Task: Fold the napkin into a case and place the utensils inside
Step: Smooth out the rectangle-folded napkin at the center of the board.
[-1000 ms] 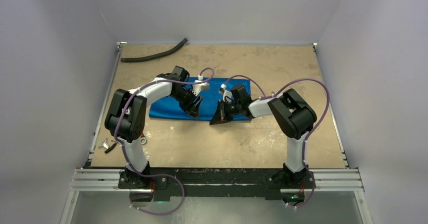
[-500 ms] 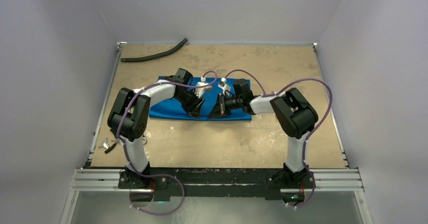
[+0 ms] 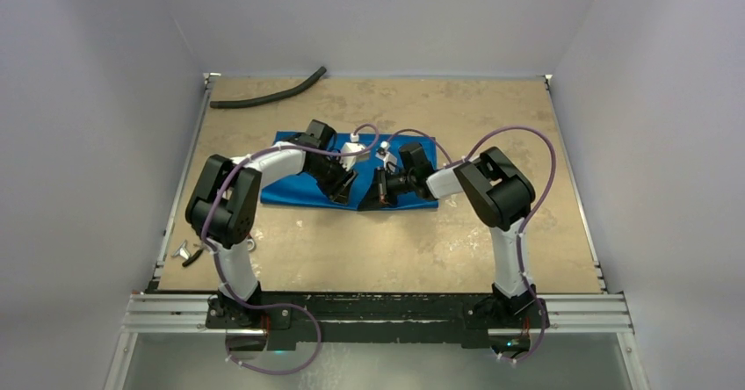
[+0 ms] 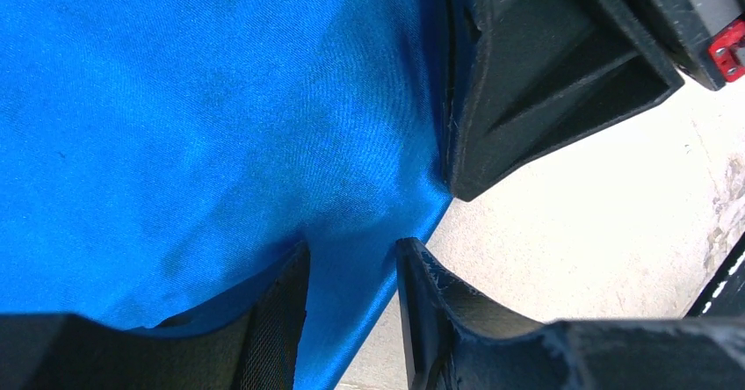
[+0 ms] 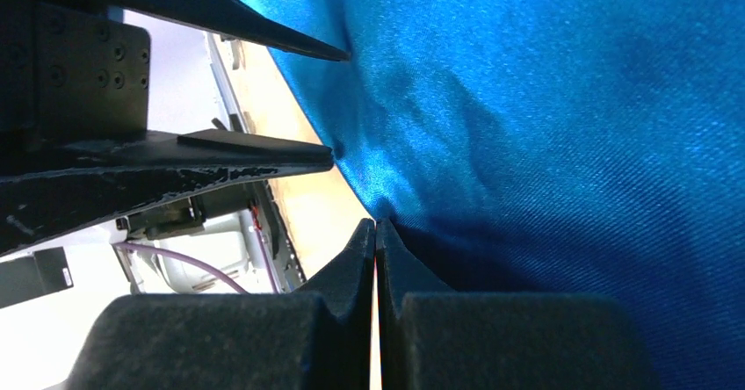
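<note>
Stretching wide under both arms, the tan table (image 3: 395, 241) fills the overhead view. The left arm (image 3: 264, 157) and the right arm (image 3: 496, 188) bend inward, and their wrists nearly meet over the middle of the table.

Between them lies the napkin (image 3: 285, 195), bright blue and shiny. It is a flat oblong running left to right, with its long near edge facing the arm bases. Up at the far left corner lies a curved black hose (image 3: 268, 97), well apart from the cloth.

Now the left gripper (image 4: 351, 258). Its jaws stand narrowly apart and straddle the napkin's near edge. Blue cloth runs into the gap beside one finger, and bare table shows beside the other, so nothing is clamped there.

The right gripper (image 5: 376, 227) sits just beside it on the same edge. Its jaws are pressed together and the tips touch the cloth right where it puckers. Whether a pinch of satin is caught between them cannot be told. From the right wrist camera the left gripper's two black fingers (image 5: 264, 153) show clearly separated.

Down at the table's left edge, by the left arm's elbow, lie a few small tools (image 3: 189, 252), too small to make out.
</note>
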